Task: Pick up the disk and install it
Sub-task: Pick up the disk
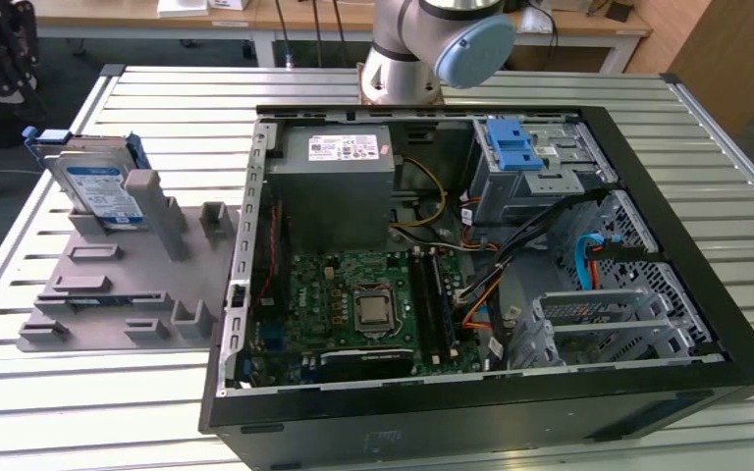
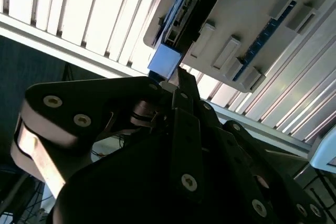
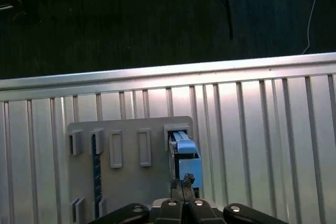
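Observation:
The disk [image 1: 95, 182] stands on edge in a slot at the far end of a grey holder plate [image 1: 115, 285], at the exterior view's left; its white-and-blue label and blue bracket show. My gripper [image 1: 5, 86] hangs at that view's upper left corner, above and beyond the disk, apart from it. In the first wrist view the disk [image 3: 185, 158] lies just ahead of my gripper [image 3: 184, 183], whose fingers are shut together with nothing between them. The second wrist view has the gripper [image 2: 181, 80] pointing at the disk's blue bracket [image 2: 167, 59].
An open black computer case [image 1: 691, 324] lies on the slatted metal table [image 1: 168, 108], right of the holder. Inside are a grey power-supply box [image 1: 338, 182], a motherboard [image 1: 364, 304] and a grey cage with a blue latch [image 1: 524, 155]. The arm's base [image 1: 416, 49] stands behind the case.

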You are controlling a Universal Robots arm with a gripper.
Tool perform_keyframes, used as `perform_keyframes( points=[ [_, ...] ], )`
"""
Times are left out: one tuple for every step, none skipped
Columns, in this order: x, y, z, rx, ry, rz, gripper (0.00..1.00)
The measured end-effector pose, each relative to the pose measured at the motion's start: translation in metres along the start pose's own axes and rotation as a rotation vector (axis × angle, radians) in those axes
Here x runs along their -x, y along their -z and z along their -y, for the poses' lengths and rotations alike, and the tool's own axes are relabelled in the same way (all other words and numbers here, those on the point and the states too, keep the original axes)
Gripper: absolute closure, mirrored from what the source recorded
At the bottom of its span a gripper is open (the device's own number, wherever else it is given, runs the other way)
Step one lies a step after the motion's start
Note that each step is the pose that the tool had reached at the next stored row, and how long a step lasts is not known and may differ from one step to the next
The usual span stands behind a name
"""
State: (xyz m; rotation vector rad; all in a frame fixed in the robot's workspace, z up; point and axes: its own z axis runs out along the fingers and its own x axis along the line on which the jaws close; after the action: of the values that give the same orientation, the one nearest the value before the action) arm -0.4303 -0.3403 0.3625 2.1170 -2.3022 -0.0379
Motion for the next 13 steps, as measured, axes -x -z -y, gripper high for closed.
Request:
perform_keyframes(
  points=[
    [0.0, -0.0001, 0.0, -0.0004, 0.009, -0.0002, 0.89],
    [0.0, -0.0002, 0.0, -0.0008, 0.013, -0.0003, 0.89],
    [0.0, -0.0003, 0.0, -0.0012, 0.015, -0.0003, 0.89],
    [0.0, -0.0003, 0.0, -0.0014, 0.015, -0.0003, 0.89],
    [0.0, -0.0004, 0.0, -0.0016, 0.015, -0.0003, 0.89],
    [0.0, -0.0004, 0.0, -0.0018, 0.015, -0.0002, 0.89],
    [0.0, -0.0004, 0.0, -0.002, 0.016, -0.0002, 0.89],
    [0.0, -0.0003, 0.0, -0.0021, 0.016, -0.0002, 0.89],
    [0.0, -0.0004, 0.0, -0.0024, 0.016, -0.0002, 0.83],
    [0.0, -0.0004, 0.0, -0.0025, 0.016, -0.0002, 0.77],
    [0.0, -0.0005, 0.0, -0.0024, 0.016, -0.0003, 0.77],
    [0.0, -0.0007, 0.0, -0.0025, 0.016, -0.0002, 0.71],
    [0.0, -0.0011, 0.0, -0.0028, 0.016, -0.0002, 0.65]
  ],
)
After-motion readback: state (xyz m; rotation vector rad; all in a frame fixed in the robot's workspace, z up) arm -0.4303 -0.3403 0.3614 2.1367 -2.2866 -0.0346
